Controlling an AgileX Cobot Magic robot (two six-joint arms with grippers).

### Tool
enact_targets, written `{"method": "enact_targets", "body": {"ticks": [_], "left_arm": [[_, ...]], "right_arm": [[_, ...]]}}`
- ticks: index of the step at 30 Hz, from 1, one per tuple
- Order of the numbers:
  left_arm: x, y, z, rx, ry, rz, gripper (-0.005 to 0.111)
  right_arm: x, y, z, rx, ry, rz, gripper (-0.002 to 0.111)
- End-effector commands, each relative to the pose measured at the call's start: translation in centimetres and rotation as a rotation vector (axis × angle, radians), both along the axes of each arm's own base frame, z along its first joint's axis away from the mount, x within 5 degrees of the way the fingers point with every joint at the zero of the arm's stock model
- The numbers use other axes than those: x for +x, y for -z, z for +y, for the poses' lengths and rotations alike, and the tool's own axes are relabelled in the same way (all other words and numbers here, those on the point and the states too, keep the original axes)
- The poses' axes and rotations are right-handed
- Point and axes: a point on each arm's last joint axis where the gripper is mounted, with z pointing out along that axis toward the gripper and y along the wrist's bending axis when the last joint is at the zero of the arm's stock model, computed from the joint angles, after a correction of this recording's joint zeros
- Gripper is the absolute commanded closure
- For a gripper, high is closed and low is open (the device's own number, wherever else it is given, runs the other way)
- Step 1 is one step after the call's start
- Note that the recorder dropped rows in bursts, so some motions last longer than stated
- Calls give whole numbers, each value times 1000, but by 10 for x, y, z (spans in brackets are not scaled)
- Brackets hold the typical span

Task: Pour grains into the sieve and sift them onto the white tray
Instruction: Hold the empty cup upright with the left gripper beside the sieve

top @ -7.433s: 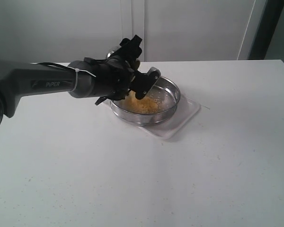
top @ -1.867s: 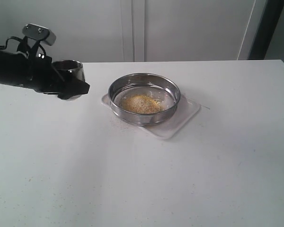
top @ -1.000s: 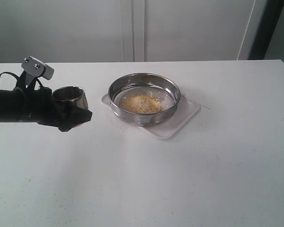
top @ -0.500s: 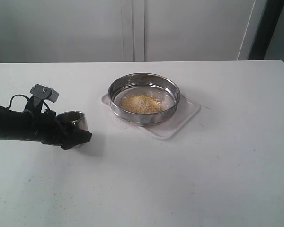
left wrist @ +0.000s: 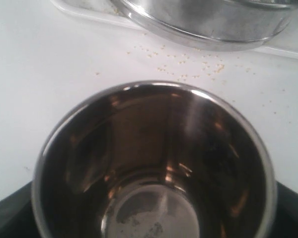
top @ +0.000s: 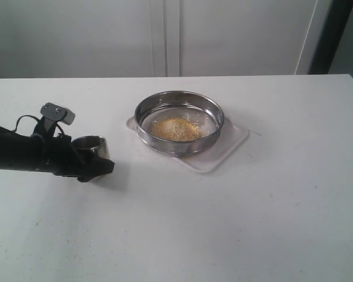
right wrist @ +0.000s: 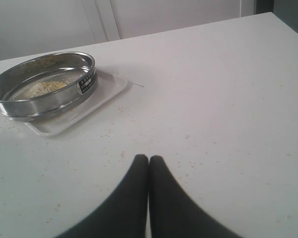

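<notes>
The sieve [top: 165, 143] stands on the white tray [top: 234, 140] at mid-table, with a heap of grains [top: 175, 128] on its mesh. My left gripper [top: 93, 155] is at the left, low over the table, shut on a small empty steel cup [top: 89, 142] that stands upright. In the left wrist view the cup [left wrist: 154, 148] fills the picture, with the sieve [left wrist: 213, 25] beyond it. My right gripper [right wrist: 149, 159] is shut on nothing, low over bare table, well apart from the sieve [right wrist: 39, 101] and tray [right wrist: 89, 101]. It does not show in the exterior view.
Loose grains [left wrist: 188, 67] lie scattered on the table between the cup and the tray [left wrist: 79, 7]. White wall panels stand behind the table's far edge [top: 253, 75].
Over the last few seconds my left gripper brought the cup down and toward the table's front left. In the last half second it has barely moved. Sieve and tray are unmoved.
</notes>
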Motion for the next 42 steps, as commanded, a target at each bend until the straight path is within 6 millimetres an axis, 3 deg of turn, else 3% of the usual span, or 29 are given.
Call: {"method": "enact_targets", "body": {"ticks": [1,5,12,18,24,34,42], "left_arm": [[2,0,2,82,57,-95,107],[3,2,5,114,39,-88,100],[3,1,5,110,41,-89,51],[3,1,5,110,41,-89,32],[3,1,5,110,41,-89,24],[3,2,6,115,19,-75,25],[2,-21,4,77,13,-125,25]], "right_arm": [[0,1,0,-4,-1,-13,108],[0,1,0,-4,-1,-13,108],[0,1,0,-4,-1,-13,108],[0,1,0,-4,-1,-13,108],[0,1,0,-4,-1,-13,108],[0,1,0,-4,-1,-13,108],[0,1,0,-4,-1,-13,108]]}}
